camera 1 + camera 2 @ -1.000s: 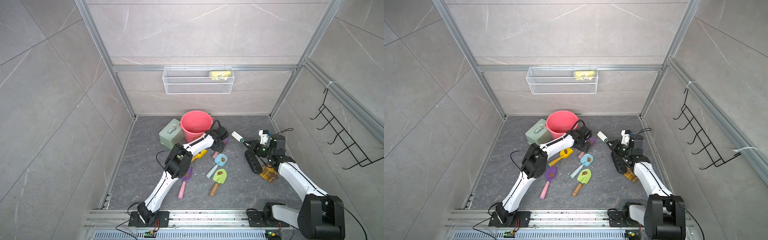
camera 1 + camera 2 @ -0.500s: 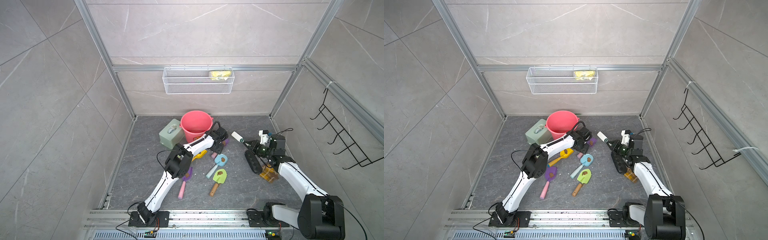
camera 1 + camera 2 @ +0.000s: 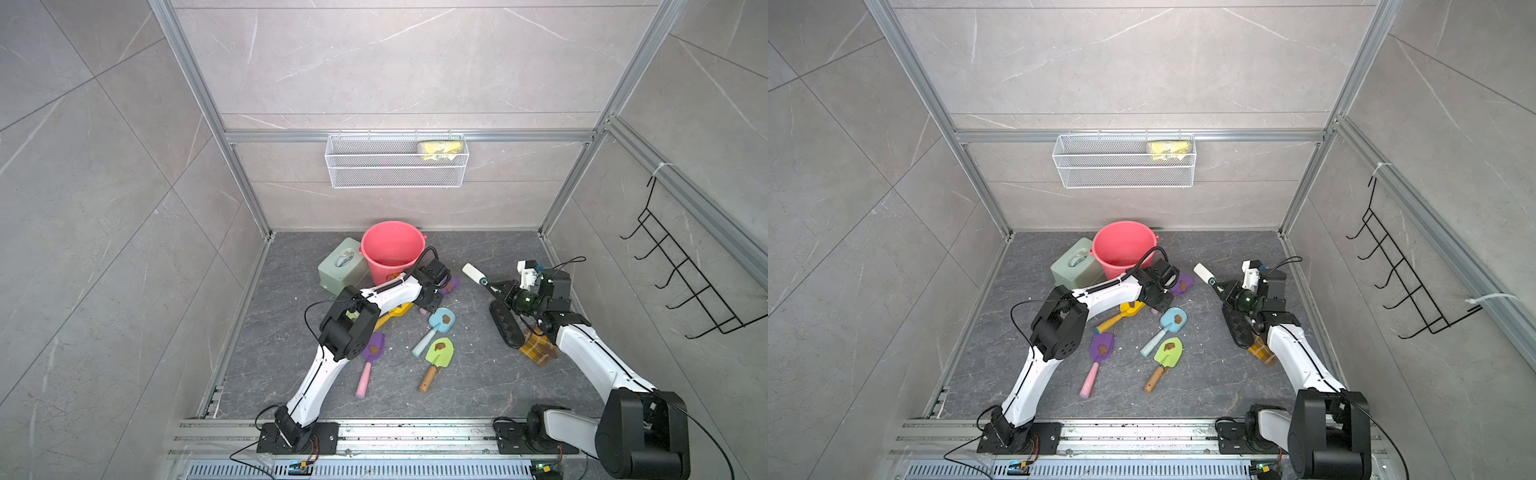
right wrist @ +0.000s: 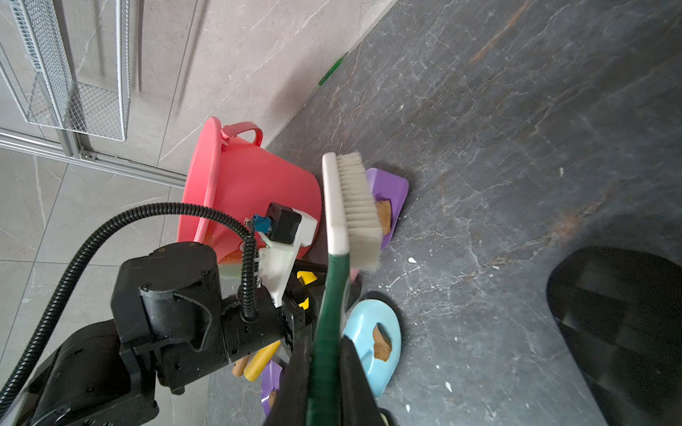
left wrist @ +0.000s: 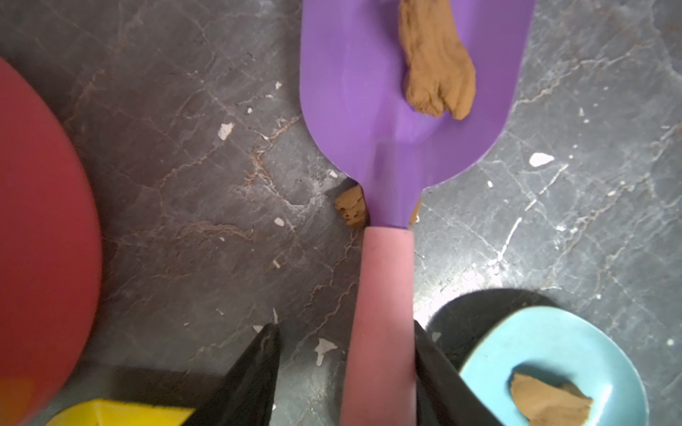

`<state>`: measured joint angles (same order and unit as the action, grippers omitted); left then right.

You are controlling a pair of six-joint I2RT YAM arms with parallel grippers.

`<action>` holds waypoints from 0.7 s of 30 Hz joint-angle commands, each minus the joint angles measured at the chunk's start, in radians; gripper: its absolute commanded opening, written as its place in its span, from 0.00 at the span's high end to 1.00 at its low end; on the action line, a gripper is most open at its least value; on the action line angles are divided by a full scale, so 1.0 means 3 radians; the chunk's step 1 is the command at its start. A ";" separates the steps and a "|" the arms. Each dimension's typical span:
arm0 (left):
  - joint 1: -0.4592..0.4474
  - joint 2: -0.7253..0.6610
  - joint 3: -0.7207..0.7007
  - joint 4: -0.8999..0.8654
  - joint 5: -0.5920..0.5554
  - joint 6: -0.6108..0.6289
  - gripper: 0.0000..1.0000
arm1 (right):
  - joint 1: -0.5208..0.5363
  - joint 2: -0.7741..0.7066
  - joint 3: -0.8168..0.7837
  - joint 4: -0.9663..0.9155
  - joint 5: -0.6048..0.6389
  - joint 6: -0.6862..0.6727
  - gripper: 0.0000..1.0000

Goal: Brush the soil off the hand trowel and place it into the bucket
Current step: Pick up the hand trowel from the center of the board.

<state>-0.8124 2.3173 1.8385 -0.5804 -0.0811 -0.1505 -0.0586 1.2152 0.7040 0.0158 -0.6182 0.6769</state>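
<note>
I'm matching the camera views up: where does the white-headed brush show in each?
Both top views: brush just right of the bucket, mid-frame.
Left wrist: not in it.
Right wrist: centre, running up from the bottom edge.
Shared landmark: the pink bucket, seen in all four.

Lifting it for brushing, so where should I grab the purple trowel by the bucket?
Grip the pink handle from above, fingers either side across it. It lies flat, straight and narrow. The wide blade carries soil and should be left free for the brush.
</note>
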 commanded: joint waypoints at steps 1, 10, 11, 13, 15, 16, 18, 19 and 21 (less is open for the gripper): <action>0.0013 -0.0062 -0.0191 -0.0173 0.0125 0.0215 0.47 | -0.0009 -0.0041 -0.0051 0.0097 -0.0071 -0.0020 1.00; 0.0013 -0.0192 -0.0442 0.0018 0.0186 0.0312 0.52 | -0.0012 -0.0041 -0.0057 0.0070 -0.0054 -0.0027 1.00; 0.0013 -0.0207 -0.0473 0.0040 0.0193 0.0317 0.52 | -0.0011 -0.0034 -0.0056 0.0070 -0.0056 -0.0032 1.00; 0.0013 -0.0239 -0.0542 0.0095 0.0199 0.0319 0.53 | -0.0009 -0.0034 -0.0055 0.0060 -0.0057 -0.0032 1.00; 0.0013 -0.0266 -0.0606 0.0151 0.0213 0.0340 0.54 | -0.0009 -0.0027 -0.0056 0.0056 -0.0058 -0.0037 1.00; 0.0013 -0.0273 -0.0632 0.0179 0.0221 0.0346 0.55 | -0.0009 -0.0027 -0.0056 0.0055 -0.0059 -0.0042 1.00; 0.0013 -0.0289 -0.0668 0.0210 0.0229 0.0362 0.56 | -0.0010 -0.0017 -0.0051 0.0053 -0.0057 -0.0042 1.00; 0.0013 -0.0297 -0.0682 0.0221 0.0234 0.0368 0.57 | -0.0014 -0.0016 -0.0051 0.0052 -0.0057 -0.0042 1.00; 0.0013 -0.0305 -0.0712 0.0252 0.0235 0.0383 0.59 | -0.0009 -0.0008 -0.0051 0.0052 -0.0057 -0.0042 1.00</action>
<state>-0.8070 2.2307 1.6653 -0.4339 -0.0483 -0.0689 -0.0586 1.2156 0.6918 0.0181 -0.6182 0.6769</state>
